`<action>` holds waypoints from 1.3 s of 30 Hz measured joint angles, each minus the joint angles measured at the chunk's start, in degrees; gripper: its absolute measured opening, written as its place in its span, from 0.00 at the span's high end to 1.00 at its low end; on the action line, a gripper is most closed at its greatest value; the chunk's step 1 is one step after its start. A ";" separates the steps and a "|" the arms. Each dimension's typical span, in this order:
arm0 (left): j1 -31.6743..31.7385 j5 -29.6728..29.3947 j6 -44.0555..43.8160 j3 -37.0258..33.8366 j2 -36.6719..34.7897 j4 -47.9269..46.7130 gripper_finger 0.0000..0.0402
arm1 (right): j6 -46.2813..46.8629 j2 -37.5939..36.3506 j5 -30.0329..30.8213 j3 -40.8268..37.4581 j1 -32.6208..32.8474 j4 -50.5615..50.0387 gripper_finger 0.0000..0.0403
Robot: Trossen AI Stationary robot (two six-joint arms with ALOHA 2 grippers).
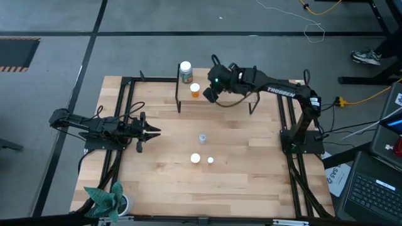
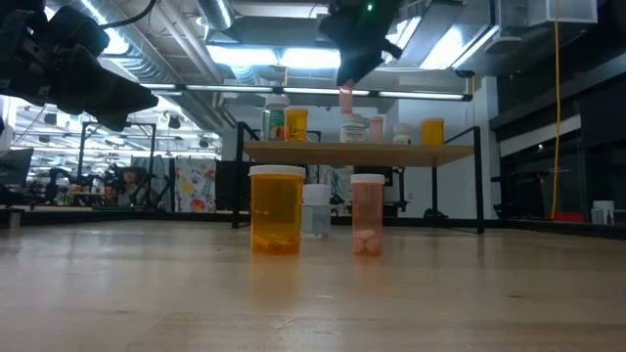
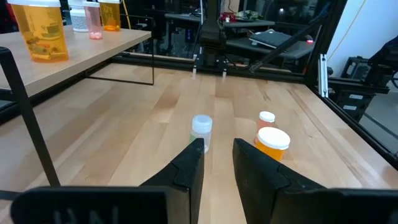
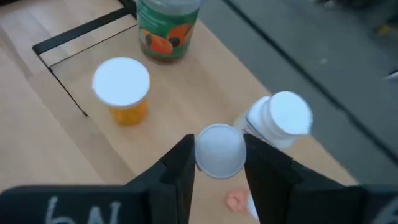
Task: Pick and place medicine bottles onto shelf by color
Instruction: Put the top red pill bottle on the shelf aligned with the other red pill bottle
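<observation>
Left gripper (image 1: 152, 131) waits low at the table's nine o'clock, fingers parted, holding nothing. Three white-capped bottles stand at centre — one clear (image 1: 202, 137), one orange (image 1: 195, 159), one pink. At twelve o'clock, the right gripper (image 4: 217, 163) grips a small white-capped bottle (image 4: 219, 150) above the light-wood shelf (image 4: 186, 93); its arm reads "TROSSEN".

text: "trossen" | on: right arm (image 1: 282, 90) forearm | other labels: unreadable

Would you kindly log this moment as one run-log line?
right gripper: over shelf, shut on white-capped bottle | left gripper: waiting at table's left, open | bottles left on table: three
</observation>
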 joint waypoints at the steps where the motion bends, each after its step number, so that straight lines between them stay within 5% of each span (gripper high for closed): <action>1: 0.00 -0.02 0.00 0.00 0.00 0.01 0.80 | 0.34 0.01 -1.76 -0.48 -0.98 0.51 0.69; 8: 0.00 -0.02 0.04 0.00 0.00 0.01 0.80 | 1.58 0.04 -2.90 -0.37 -3.96 -1.29 0.69; 23: 0.00 0.00 0.04 0.00 0.00 -0.01 0.80 | 2.97 0.02 7.28 5.78 -8.33 -8.33 0.70; 39: 0.00 0.00 0.04 0.00 0.00 -0.01 0.80 | 2.85 0.02 -5.89 -4.58 -19.57 1.54 0.70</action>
